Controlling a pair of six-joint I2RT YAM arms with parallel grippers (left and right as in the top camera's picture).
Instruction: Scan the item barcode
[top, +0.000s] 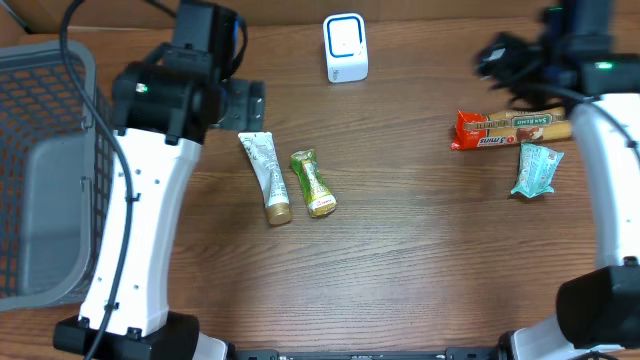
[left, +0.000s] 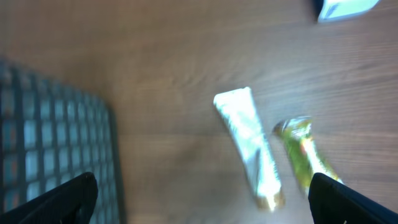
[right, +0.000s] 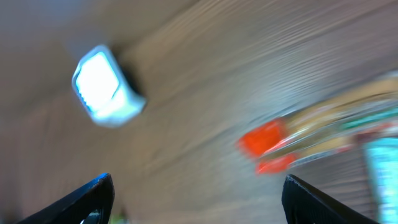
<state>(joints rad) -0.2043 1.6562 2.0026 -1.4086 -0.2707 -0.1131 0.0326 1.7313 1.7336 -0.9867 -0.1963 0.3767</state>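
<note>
Left arm (top: 150, 200) looms nearest, white; left claw (left: 199, 193) spread wide, empty, above the table (top: 420, 260). Right claw (right: 198, 186) likewise released, holding nothing; view blurred. Grey mesh basket (top: 70, 52) far left. Red-ended pasta packet (top: 505, 129) lies flat at right, teal packet (top: 537, 169) just beside it. White tube (top: 264, 175) and green-gold sachet (top: 312, 183) side by side mid-table. Small white scanner (top: 345, 47) at the back edge, well apart from the pasta.

Your left arm (top: 140, 230) and right arm (top: 608, 160) wear white shells and black joint housings, each with a green light (top: 143, 88). Black cables (top: 127, 225) trail the left arm, and the left gripper (left: 202, 199) has black fingers (left: 62, 199).
</note>
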